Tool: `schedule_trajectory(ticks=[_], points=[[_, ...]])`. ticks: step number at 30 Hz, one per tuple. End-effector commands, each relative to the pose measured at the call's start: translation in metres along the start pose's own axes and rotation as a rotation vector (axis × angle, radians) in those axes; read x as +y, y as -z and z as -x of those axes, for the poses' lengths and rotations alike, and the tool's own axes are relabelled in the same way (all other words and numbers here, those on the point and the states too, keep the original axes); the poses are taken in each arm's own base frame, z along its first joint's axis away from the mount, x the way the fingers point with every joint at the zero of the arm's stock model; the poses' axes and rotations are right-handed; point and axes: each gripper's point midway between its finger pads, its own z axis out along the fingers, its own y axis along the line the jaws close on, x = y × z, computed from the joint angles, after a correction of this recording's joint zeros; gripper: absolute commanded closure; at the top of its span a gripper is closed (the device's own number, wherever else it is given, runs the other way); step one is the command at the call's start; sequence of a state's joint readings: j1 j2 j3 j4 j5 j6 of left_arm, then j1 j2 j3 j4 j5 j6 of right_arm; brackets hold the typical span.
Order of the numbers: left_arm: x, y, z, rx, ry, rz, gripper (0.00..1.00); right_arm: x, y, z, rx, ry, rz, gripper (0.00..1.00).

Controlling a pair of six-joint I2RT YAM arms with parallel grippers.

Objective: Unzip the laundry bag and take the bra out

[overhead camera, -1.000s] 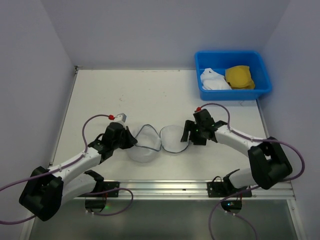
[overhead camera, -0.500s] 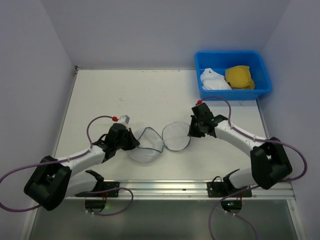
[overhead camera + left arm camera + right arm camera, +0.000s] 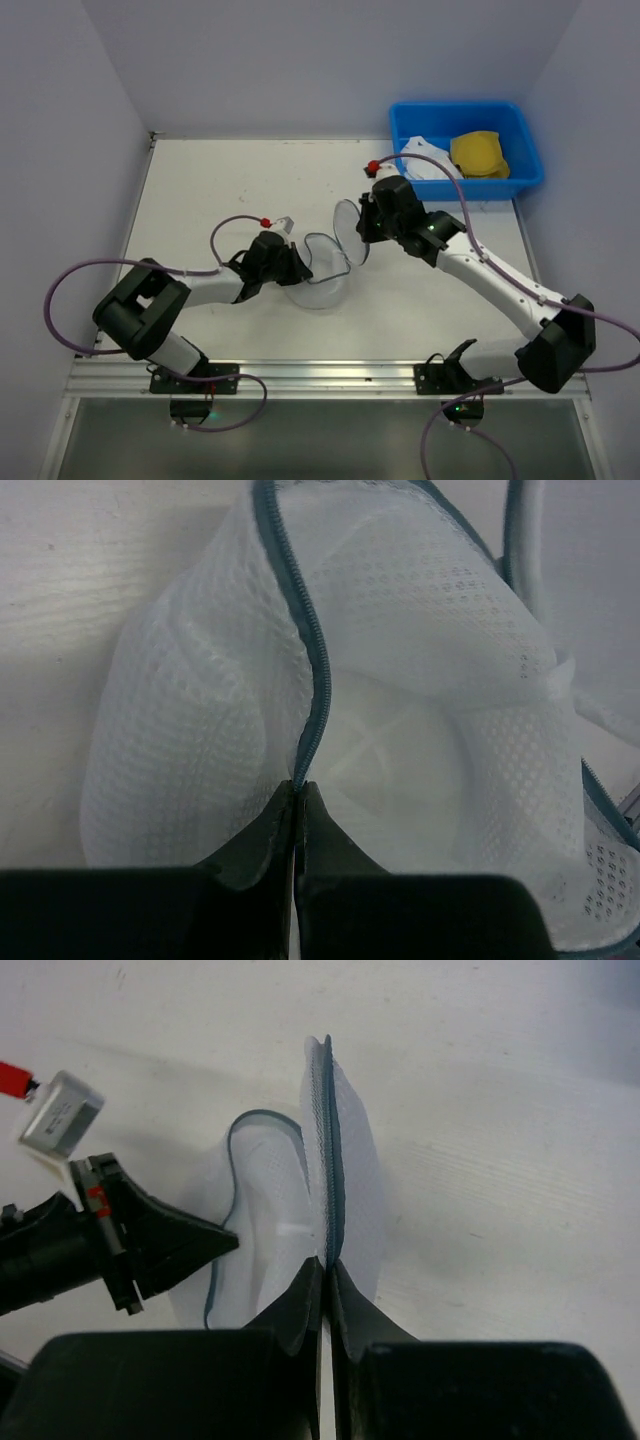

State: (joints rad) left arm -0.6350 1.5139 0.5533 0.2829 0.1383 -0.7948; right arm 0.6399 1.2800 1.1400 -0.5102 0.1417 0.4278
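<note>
The laundry bag point(image 3: 322, 272), translucent white mesh with a teal zipper rim, hangs opened between both arms at the table's middle. My left gripper point(image 3: 296, 270) is shut on the zipper edge of its lower half point(image 3: 300, 770). On the upper flap's rim point(image 3: 328, 1250) my right gripper point(image 3: 358, 228) is shut, holding that flap point(image 3: 348, 232) upright. In the left wrist view the mesh point(image 3: 400, 680) shows only white inside. The mustard-yellow bra point(image 3: 478, 153) lies in the blue bin point(image 3: 466, 186) at the back right.
A crumpled white cloth point(image 3: 428, 160) lies beside the bra in the bin. Purple cables loop from both arms over the table. The left gripper's black finger point(image 3: 150, 1240) shows in the right wrist view, left of the bag.
The left arm has moved the bag's lower half a little to the right. The right gripper shut on the flap's rim and raised it upright; the left stayed shut.
</note>
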Motion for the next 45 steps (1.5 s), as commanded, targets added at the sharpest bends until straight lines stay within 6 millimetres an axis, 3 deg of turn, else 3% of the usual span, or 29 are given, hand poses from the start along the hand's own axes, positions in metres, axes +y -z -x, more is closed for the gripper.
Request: schedule_trajectory(ticks=[1, 4, 6, 8, 10, 14, 22, 28, 34, 41, 45], points=[[-0.021, -0.010, 0.012, -0.046, 0.034, -0.073, 1.00, 0.032, -0.020, -0.015, 0.084, 0.156, 0.034, 1.00], [-0.014, -0.013, 0.004, -0.041, 0.062, -0.070, 1.00, 0.063, -0.031, -0.033, 0.140, 0.212, 0.091, 1.00], [-0.010, -0.015, 0.001, -0.053, 0.078, -0.070, 1.00, 0.088, -0.044, -0.058, 0.216, 0.255, 0.151, 1.00], [0.001, -0.016, -0.004, -0.060, 0.090, -0.042, 1.00, 0.099, -0.060, -0.082, 0.284, 0.283, 0.174, 1.00], [0.006, -0.015, -0.009, -0.069, 0.105, -0.039, 1.00, 0.116, -0.064, -0.098, 0.322, 0.303, 0.227, 1.00], [0.014, -0.006, -0.007, -0.103, 0.116, -0.007, 1.00, 0.125, -0.072, -0.121, 0.375, 0.333, 0.258, 1.00], [0.024, 0.021, 0.008, -0.197, 0.109, 0.057, 0.97, 0.123, -0.082, -0.153, 0.450, 0.338, 0.296, 1.00], [0.029, 0.052, 0.020, -0.264, 0.082, 0.098, 0.89, 0.123, -0.086, -0.156, 0.454, 0.331, 0.297, 1.00], [0.043, 0.075, 0.018, -0.289, 0.079, 0.149, 0.79, 0.125, -0.084, -0.148, 0.428, 0.331, 0.298, 1.00], [0.054, 0.077, 0.007, -0.266, 0.115, 0.164, 0.65, 0.127, -0.081, -0.141, 0.410, 0.331, 0.301, 1.00], [0.060, 0.069, -0.001, -0.233, 0.127, 0.174, 0.66, 0.128, -0.076, -0.131, 0.384, 0.335, 0.296, 1.00]])
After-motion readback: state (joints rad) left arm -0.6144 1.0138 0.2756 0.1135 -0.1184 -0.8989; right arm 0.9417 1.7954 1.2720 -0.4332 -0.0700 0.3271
